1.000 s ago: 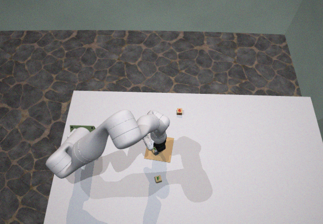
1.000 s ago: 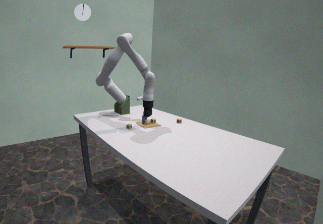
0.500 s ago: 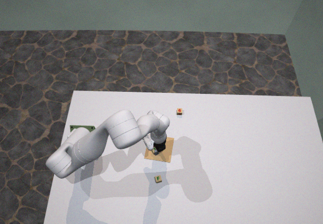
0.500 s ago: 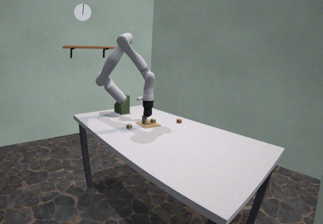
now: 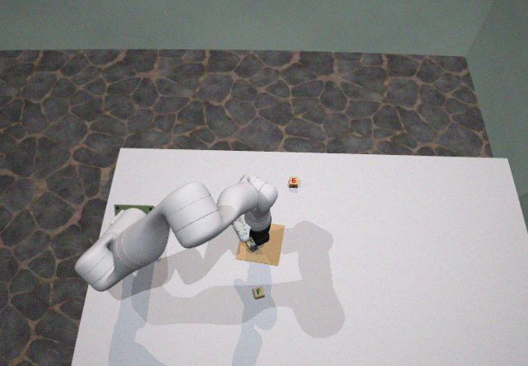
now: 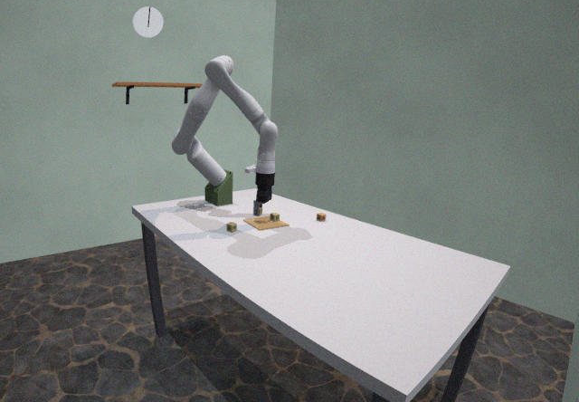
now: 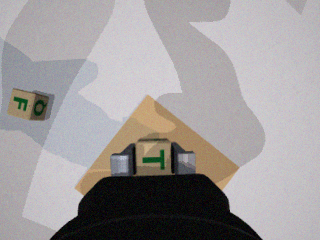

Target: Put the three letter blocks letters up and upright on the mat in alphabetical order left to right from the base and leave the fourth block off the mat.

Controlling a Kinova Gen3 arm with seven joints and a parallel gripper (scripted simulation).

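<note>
The gripper [image 7: 154, 162] hangs above the mat [image 7: 200, 139] with its fingers partly closed, one on each side of the T block [image 7: 154, 158]. They look to be pressed on its sides, so I judge that it has hold of the block. In the exterior view the T block sits raised off the mat, directly under the wrist.

Progress, as I read it: the task is in its early-to-middle part. One block [image 6: 274, 216] rests on the mat beside the gripper, on the side toward the 6 block; its letter is too small to read. The F block [image 7: 30, 104] lies off the mat, well to the gripper's left in the wrist view, on the bare table [image 5: 384, 246]. The 6 block [image 5: 293, 181] lies off the mat too, on the opposite side from the F block, which suits it if it is the odd one out.

Left to do, by my judgement: set T down at its place in the row, fetch F onto the mat, order and orient the letters, then release.

Count: four blocks, one mat, one arm, one gripper.
</note>
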